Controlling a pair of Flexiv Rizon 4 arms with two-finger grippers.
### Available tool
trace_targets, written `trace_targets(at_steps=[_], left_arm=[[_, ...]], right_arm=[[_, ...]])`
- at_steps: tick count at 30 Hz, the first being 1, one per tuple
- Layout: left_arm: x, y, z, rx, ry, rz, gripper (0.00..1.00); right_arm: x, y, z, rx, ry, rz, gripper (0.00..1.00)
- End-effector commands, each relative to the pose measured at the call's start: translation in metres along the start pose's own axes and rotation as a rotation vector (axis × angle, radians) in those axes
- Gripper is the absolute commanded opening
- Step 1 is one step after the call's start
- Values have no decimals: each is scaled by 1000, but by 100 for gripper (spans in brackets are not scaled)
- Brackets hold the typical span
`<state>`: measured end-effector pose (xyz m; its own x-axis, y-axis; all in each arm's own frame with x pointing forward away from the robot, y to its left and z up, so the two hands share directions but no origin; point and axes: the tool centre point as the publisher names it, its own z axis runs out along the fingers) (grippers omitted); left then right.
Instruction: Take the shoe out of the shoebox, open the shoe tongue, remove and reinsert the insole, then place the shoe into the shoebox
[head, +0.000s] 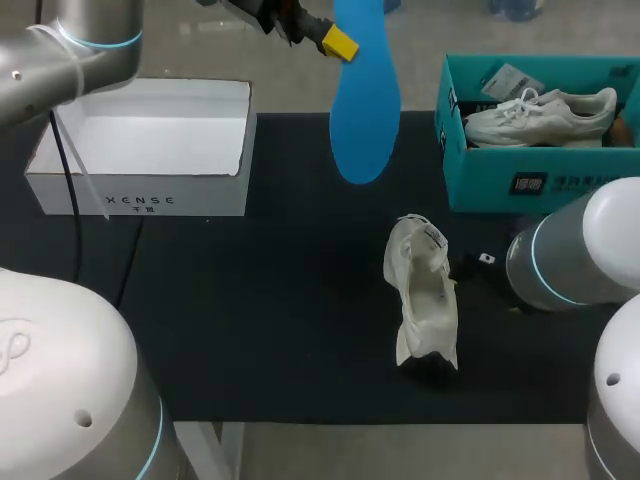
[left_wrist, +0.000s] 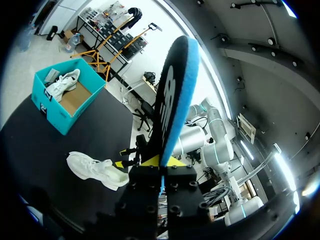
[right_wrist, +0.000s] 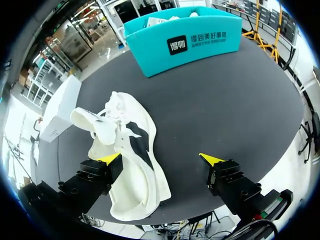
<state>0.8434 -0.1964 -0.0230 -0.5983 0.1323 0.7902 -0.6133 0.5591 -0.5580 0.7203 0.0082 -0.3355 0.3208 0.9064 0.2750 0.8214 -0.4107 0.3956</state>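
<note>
Insole (head: 365, 95) is out of the shoe and held high over the far side of the worktop (head: 260, 330). Left fingers (head: 340, 43) are clenched on its side edge, near the narrow middle. The wider end hangs free, and I take that for the toe. From the left wrist, the insole (left_wrist: 175, 95) stands straight out from between the yellow tips, blue edge showing.

Shoe (head: 422, 290) lies on the black worktop right of the middle, apart from both boxes, tongue pulled out and mouth gaping.

Right fingers (right_wrist: 109, 158) are released and spread wide, low over the worktop. One tip is at the side of the shoe (right_wrist: 135, 150), the other is over bare mat. They grasp nothing.

Teal shoebox (head: 540, 170) is at the far right with a second shoe (head: 540, 115) in it. White box (head: 150, 145) is at the far left.

Step in hand, as I read it, is reinsertion. Notes for doing it well:
- Pin the shoe first, closing the right fingers on the heel or collar so it cannot skid
- Line the insole up with the shoe's long axis before coming down
- Enter with the free end at a shallow angle, under the tongue and along the footbed
- The free end looks stiff, but go slow and watch for buckling at the collar
- Keep the left grip on until the heel end sits flat
</note>
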Motion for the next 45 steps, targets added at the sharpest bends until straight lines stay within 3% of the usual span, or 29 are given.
trace_targets(at_steps=[1, 7, 14, 23, 35, 41, 45], left_arm=[[0, 1, 1, 2, -1, 1, 0], [0, 1, 1, 2, -1, 1, 0], [0, 1, 1, 2, -1, 1, 0], [0, 1, 1, 2, -1, 1, 0], [0, 1, 1, 2, -1, 1, 0], [0, 1, 1, 2, -1, 1, 0], [0, 1, 1, 2, -1, 1, 0]], right_arm=[[-3, -1, -1, 1, 11, 0, 100], [-6, 1, 1, 27, 12, 34, 100], [-9, 10, -3, 147, 185, 210, 100], [3, 21, -18, 253, 435, 366, 100], [18, 41, -31, 385, 633, 436, 100], [27, 49, -36, 448, 693, 416, 100], [29, 54, -42, 448, 697, 406, 100]])
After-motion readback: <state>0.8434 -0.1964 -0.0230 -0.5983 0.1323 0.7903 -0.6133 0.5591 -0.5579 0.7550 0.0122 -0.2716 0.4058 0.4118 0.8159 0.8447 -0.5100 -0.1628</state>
